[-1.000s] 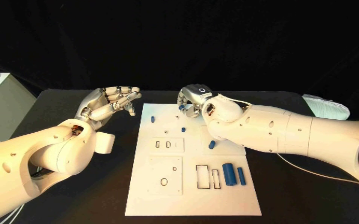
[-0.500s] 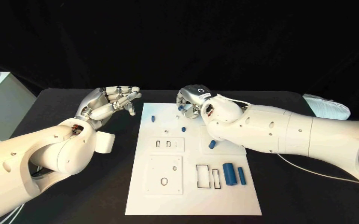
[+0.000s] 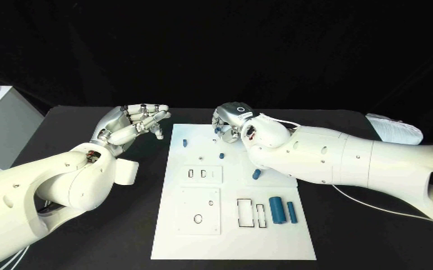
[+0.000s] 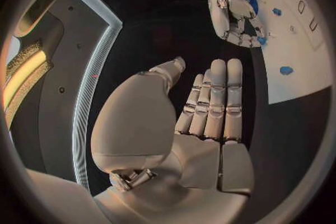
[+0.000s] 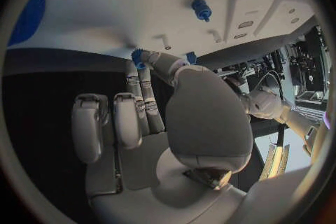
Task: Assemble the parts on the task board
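The right hand [image 5: 175,123] reaches to the task board [image 5: 140,5] — a fingertip [image 5: 150,59] and the thumb pinch a small blue part [image 5: 138,57] at its edge. Another blue part [image 5: 201,9] stands on the board, well apart.

Two white arms, silver many-fingered hands

The left hand [image 3: 135,123] is raised with nothing in it, fingers straight and side by side; the right hand [image 3: 230,123] reaches down, fingertips [image 5: 143,59] pinching a small blue piece.
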